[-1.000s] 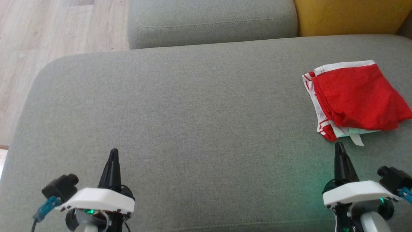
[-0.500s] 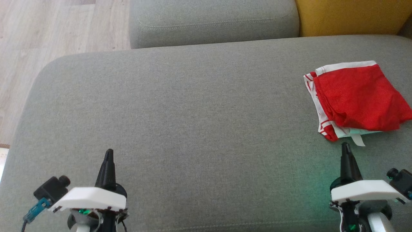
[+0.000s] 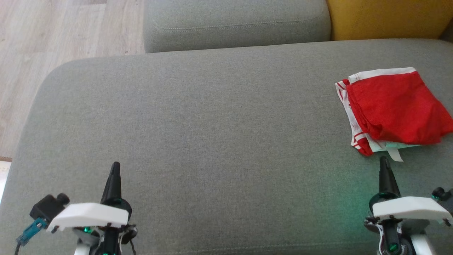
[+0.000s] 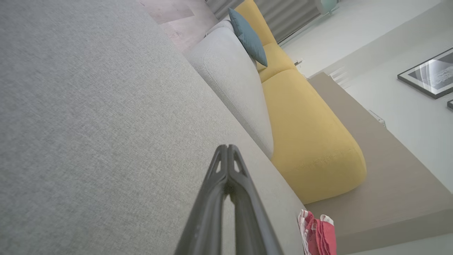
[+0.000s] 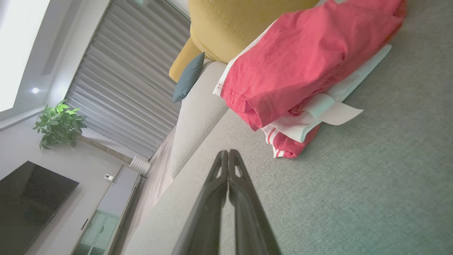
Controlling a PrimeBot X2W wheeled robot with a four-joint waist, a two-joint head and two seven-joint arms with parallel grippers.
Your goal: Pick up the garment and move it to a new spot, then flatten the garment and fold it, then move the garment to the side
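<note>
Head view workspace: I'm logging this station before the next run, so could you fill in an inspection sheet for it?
Surface: grey sofa seat, smooth, no marks seen.
Job's things: red garment with white trim, roughly folded, lying at the seat's right side; a white label sticks out.
Clutter: nothing seen.
Grippers: left gripper shut, holding nothing, over the seat; right gripper shut, holding nothing, just short of the garment and apart from it.
Cables: blue-plugged lead at the left wrist camera, hanging free.
Surroundings: grey back cushion, yellow cushion, wood floor.
</note>
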